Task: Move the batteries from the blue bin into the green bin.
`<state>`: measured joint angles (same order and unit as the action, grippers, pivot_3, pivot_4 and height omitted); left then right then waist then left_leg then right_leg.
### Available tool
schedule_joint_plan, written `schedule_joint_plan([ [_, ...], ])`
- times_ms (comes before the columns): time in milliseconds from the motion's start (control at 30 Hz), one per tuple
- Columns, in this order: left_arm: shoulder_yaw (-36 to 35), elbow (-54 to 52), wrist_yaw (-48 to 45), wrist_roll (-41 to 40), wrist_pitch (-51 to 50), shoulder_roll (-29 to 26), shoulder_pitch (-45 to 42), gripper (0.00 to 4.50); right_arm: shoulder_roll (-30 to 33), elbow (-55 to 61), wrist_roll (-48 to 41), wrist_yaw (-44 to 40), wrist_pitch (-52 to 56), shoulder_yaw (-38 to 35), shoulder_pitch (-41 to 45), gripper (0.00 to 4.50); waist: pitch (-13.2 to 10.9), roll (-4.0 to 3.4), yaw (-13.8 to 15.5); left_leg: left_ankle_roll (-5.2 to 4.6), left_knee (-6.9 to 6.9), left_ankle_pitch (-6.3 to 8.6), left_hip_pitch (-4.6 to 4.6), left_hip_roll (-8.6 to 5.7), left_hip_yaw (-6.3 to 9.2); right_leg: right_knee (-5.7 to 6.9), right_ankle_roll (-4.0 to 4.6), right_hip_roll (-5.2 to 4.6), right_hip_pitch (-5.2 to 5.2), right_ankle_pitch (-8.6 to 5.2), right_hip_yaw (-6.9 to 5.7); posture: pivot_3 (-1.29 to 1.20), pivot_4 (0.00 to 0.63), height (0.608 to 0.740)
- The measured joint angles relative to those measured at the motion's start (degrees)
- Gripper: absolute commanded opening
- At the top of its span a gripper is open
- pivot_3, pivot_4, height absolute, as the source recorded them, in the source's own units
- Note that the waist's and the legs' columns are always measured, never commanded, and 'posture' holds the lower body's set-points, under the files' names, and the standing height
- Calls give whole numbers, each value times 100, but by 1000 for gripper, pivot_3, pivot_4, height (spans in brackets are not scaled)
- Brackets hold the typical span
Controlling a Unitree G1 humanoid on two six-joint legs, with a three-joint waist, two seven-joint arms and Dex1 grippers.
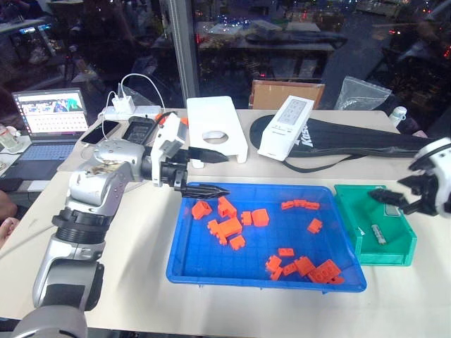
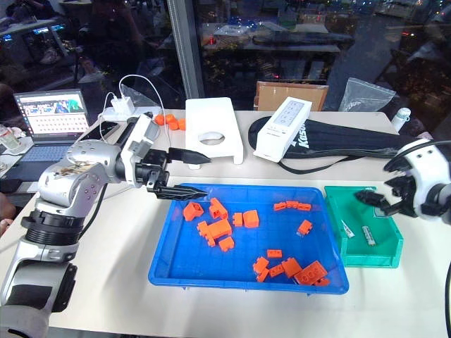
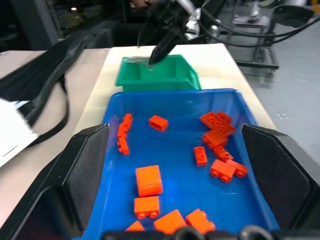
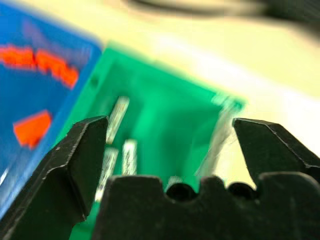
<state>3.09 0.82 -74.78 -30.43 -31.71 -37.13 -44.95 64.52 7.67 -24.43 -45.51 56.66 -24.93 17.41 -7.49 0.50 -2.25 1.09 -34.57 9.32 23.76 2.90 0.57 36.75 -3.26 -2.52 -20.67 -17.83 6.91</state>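
Now, the blue bin [image 1: 184, 262] holds orange bricks [image 1: 227, 227]; batteries [image 1: 378, 234] lie in the green bin [image 1: 394, 255]. Right gripper [image 1: 396, 199] gapes empty above, left gripper [image 1: 208, 172] open too. Small, hard, slick cylinders, likely rolling; pinch mid-length.

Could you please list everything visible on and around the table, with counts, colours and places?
blue bin: one, bright blue, centre of the table.
orange bricks: many, scattered inside the blue bin.
green bin: one, green, right beside the blue bin.
batteries: at least three, silver-grey, lying in the green bin.
white board: one, behind the blue bin.
white box: one, lying on a black bag.
laptop: one, open, at the table's far left.
charger: one, white, with cables, near the laptop.
left gripper: open, above the blue bin's far left corner.
right gripper: open, above the green bin.
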Motion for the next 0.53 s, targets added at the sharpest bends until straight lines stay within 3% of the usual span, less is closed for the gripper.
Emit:
schedule_joint_plan([
  [133,-344,15,729,238,209,15,299,4500,-428,203,1,-115,-995,-1034,-374,4463,-1,3,19,-1,-4,1,-7,0,9,-5,-1,0,22,0,-7,0,150,712],
  [200,-523,5,1217,418,278,10,586,4500,-967,506,22,-47,-1524,-1410,-850,4463,6,19,30,-3,-1,3,-27,0,16,-12,-3,1,46,-1,-9,0,150,712],
  [300,-761,5,1697,524,278,-7,1221,4500,-1689,754,63,192,-1715,-1488,-1480,4463,0,11,17,-1,-7,2,-24,-5,11,0,-2,-4,38,0,-2,0,150,712],
  [533,-1082,-174,2293,557,348,128,1801,4500,-2264,703,324,997,-2298,-1490,-1588,4463,1,11,1,0,-7,2,-40,-4,9,2,-3,-3,47,1,0,0,150,712],
])
